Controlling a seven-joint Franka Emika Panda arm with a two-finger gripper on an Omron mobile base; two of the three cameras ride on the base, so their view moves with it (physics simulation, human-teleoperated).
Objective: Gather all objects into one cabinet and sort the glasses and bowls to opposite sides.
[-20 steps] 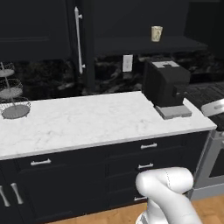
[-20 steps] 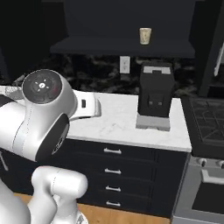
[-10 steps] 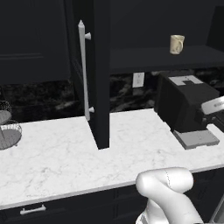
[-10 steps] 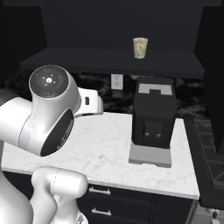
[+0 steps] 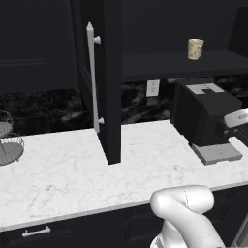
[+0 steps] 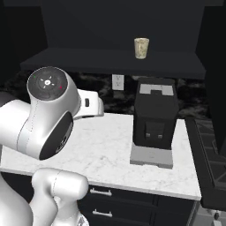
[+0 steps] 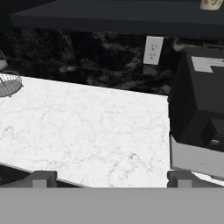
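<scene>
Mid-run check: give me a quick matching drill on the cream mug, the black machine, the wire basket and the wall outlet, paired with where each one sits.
Things:
1. cream mug
2. black machine
3. wire basket
4. wall outlet

Places:
A. far left of the marble counter
B. on the cabinet shelf
C. on the dark backsplash, under the shelf
D. right end of the counter

Pairs: 1-B, 2-D, 3-A, 4-C

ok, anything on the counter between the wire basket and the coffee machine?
Nothing, in the hand view: bare white marble counter runs from the wire basket to the coffee machine. In the left base view the open cabinet door hangs over that stretch.
</scene>
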